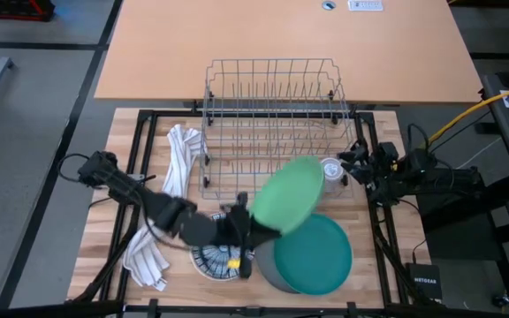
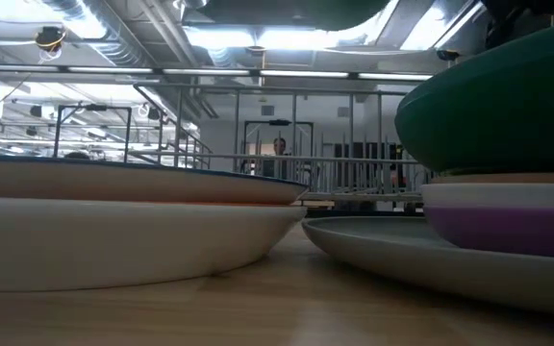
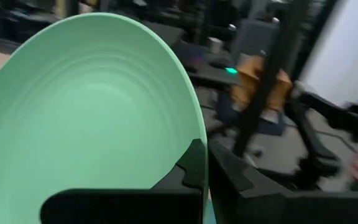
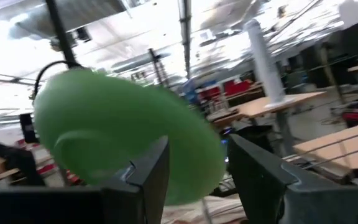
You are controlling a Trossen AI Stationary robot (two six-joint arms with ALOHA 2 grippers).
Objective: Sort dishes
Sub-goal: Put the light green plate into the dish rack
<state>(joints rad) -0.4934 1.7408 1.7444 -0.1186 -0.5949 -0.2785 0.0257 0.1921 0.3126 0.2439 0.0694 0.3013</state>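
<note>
High view first, working across from the left: the white striped towel lies crumpled along the table's left side, and the left arm reaches in over it toward the middle. Its left gripper is clamped on the near edge of the light green plate, which is lifted and tilted above the table. In the left wrist view the two dark fingers pinch the rim of that plate, one on each face, so the grip looks firm.

What the coming move hangs on, I'd say, is this: the plate stands out from the gripper toward the wire dish rack, its far edge already overlapping the rack's front rail in the overhead picture. To slot it, the plate probably has to stand on edge in line with the tines.

Below the plate sit the blue-and-white striped dish, then the teal plate atop a grey one. Further right, a small clear glass cup stands inside the rack's right end, and the right gripper waits just beside it, fingers apart, facing the green plate.

Hidden: the plate covers the middle of the rack's front edge, so which slots are free there I cannot tell. The low view shows stacked rims close up, the teal one among them.
</note>
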